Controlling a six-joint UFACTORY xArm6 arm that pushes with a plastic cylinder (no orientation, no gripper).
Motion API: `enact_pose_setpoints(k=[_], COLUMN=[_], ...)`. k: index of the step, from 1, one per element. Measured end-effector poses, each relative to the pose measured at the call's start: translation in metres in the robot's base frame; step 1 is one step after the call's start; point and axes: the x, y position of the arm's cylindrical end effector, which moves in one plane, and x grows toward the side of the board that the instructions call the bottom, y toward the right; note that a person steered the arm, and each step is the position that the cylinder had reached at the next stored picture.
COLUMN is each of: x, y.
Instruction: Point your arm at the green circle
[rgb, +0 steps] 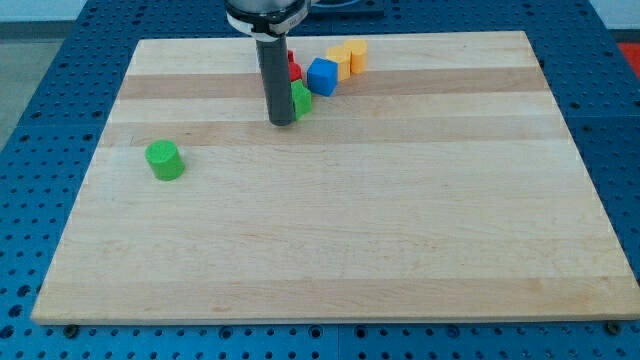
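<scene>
Green circle (164, 160) sits alone near the counter's (330, 250) left edge in the view, well apart from everything else. No claw shows on this arm, so I cannot tell any spread or pinch — only a dark rod, with my tip (282, 122) resting up near the view's top, just beside a second green block (300, 99).

The risk, as I judge it, is that second green block: it touches or nearly touches the rod on the view's right, and a careless start could drag it along or be mistaken for the target. An overshoot on arrival could also knock the circle off toward the edge.

Around the tip, largest first — a blue cube (322, 76), two yellow-orange blocks (348, 58), and a red block (293, 70) mostly hidden behind the rod. Nothing lies between tip and circle.
</scene>
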Motion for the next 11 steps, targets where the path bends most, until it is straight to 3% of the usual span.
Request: enact_pose_setpoints(k=[3, 4, 5, 6, 7, 8, 10, 11], x=[-0.003, 0.015, 0.078, 0.139, 0.145, 0.124, 0.109, 0.109], y=[0.013, 0.011, 0.001, -0.077, -0.188, -0.235, -0.157, -0.150])
